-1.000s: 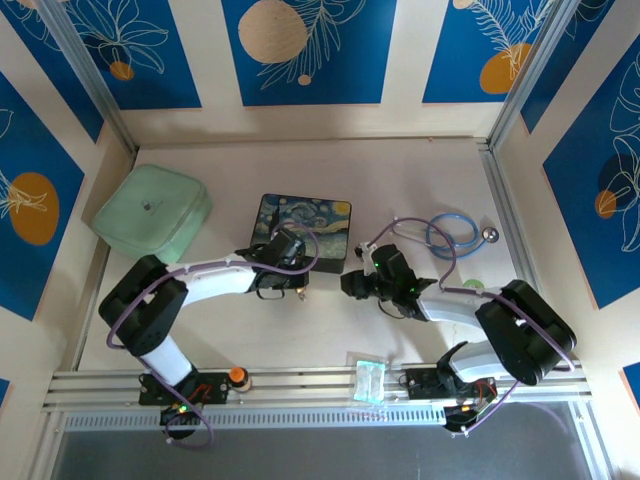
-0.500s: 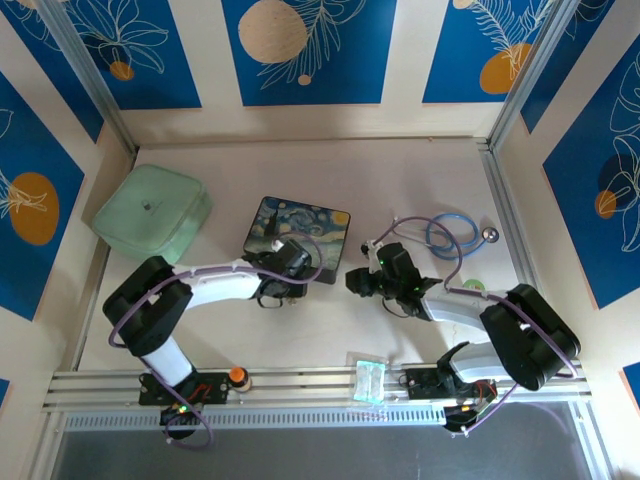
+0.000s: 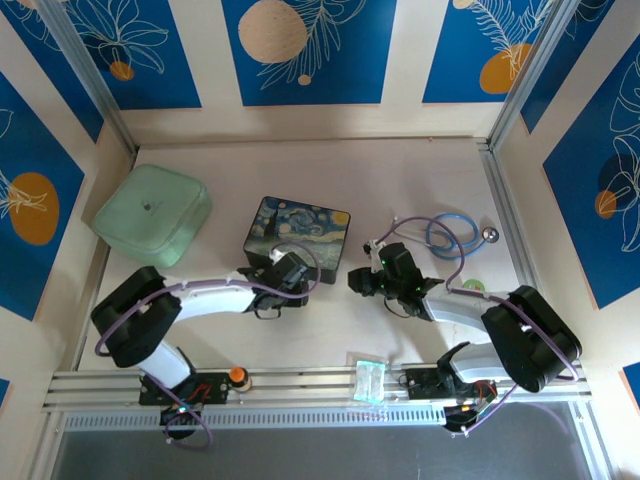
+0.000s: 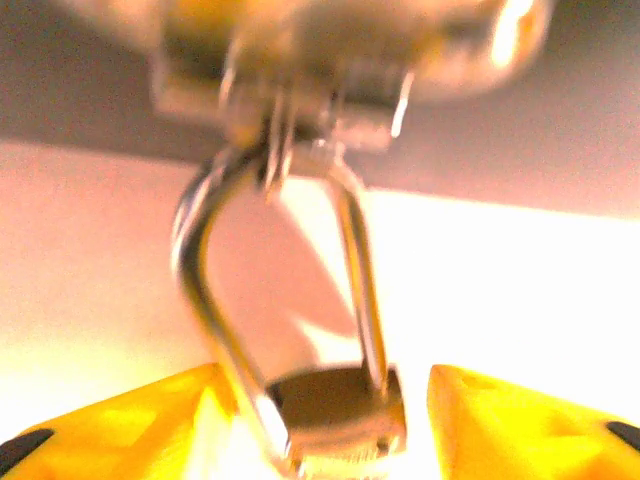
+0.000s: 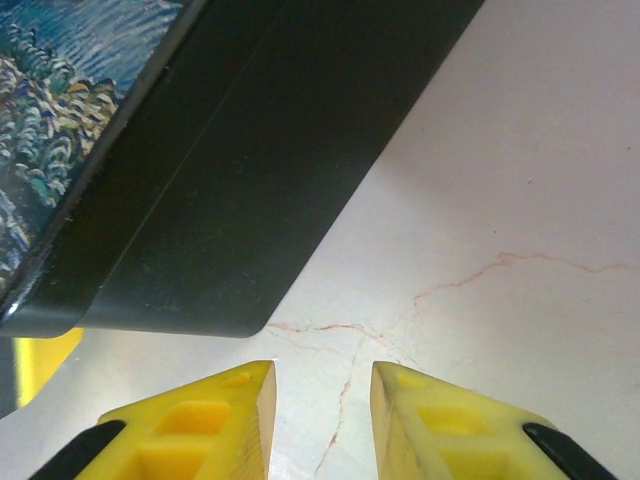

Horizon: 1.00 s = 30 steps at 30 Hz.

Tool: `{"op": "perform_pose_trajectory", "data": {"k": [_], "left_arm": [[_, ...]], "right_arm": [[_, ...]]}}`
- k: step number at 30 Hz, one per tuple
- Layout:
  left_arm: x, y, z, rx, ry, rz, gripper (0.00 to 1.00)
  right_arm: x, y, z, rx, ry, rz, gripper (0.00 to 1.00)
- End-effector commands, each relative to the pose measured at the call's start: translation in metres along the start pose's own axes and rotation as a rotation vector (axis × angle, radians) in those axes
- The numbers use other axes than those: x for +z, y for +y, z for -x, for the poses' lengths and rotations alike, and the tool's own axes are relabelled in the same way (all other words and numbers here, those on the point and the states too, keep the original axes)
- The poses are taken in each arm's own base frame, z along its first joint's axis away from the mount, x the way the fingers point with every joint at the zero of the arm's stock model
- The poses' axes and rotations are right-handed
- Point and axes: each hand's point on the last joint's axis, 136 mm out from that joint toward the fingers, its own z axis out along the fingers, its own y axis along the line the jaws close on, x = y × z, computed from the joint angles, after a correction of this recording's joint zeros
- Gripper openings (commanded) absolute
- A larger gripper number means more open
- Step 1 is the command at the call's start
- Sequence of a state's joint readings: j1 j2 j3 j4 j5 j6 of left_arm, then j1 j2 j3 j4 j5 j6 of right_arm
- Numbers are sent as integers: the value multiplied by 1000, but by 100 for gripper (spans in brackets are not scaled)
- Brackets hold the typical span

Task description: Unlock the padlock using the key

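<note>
1. From overhead, the left end effector (image 3: 284, 284) sits right at the near edge of the starry-night box (image 3: 300, 228), about mid-frame. The right end effector (image 3: 357, 281) is just off the box's lower-right corner.
2. On the left wrist cam we get the padlock (image 4: 340, 410) at bottom centre, pretty blurry. Its silver shackle (image 4: 200, 270) runs up to the metal latch (image 4: 300, 110) at the top of the frame and looks hooked through it. We can't tell whether the shackle is clicked shut.
3. The left end effector (image 4: 325, 385) is spread, with one yellow finger (image 4: 130, 425) on each side of the padlock body. A thin gap shows on both sides, so it brackets the lock rather than pinching it, as far as we can see.
4. On the right wrist cam, the right end effector (image 5: 322, 378) is parted a little, with only bare marbled surface (image 5: 520, 200) between the tips. The box's dark corner (image 5: 230, 200) is just above them.
5. Also on the surface are a pale green container (image 3: 152, 213) at left and a blue stethoscope (image 3: 455, 235) to the right of the box.
</note>
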<state>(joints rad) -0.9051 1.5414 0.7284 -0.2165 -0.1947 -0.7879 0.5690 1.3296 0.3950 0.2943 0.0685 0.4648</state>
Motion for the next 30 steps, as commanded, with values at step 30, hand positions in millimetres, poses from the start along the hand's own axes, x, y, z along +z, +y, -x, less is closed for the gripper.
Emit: {"op": "perform_pose_trajectory", "data": {"k": [30], "left_arm": [[37,-26,-8,107,30,-170,48]], "right_arm": [[-10,-10,-18,33,-11,-9,27]]}}
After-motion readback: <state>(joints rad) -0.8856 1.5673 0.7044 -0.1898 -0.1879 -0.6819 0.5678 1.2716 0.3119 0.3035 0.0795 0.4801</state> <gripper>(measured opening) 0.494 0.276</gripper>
